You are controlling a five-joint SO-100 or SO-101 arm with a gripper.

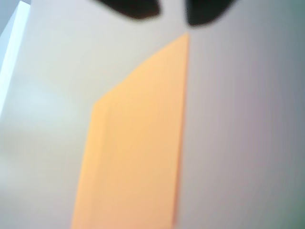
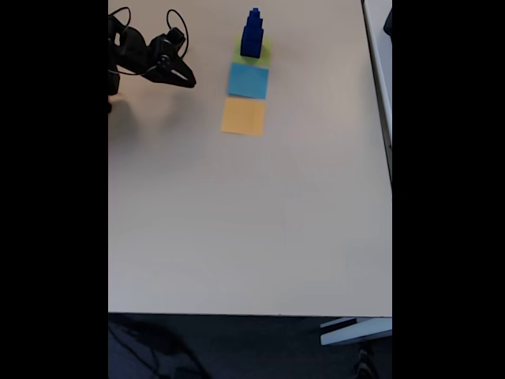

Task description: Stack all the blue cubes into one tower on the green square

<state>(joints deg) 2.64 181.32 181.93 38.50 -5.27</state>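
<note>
In the fixed view we see the blue cubes (image 2: 252, 35) standing as one stepped tower on the green square (image 2: 263, 54), at the far end of the bench (image 2: 252, 221), wider at the base and narrowing upward. Just nearer lie the light-blue square (image 2: 248, 80) and then the orange square (image 2: 243, 116), both bare. We find no loose cube elsewhere on the bench, so we judge the stacking complete, with nothing left but parking the arm. The end effector (image 2: 188, 81) sits well left of the tower, carrying nothing; whether it is parted or closed we cannot tell. In the wrist view the orange square (image 1: 136, 138) appears blurred.
</note>
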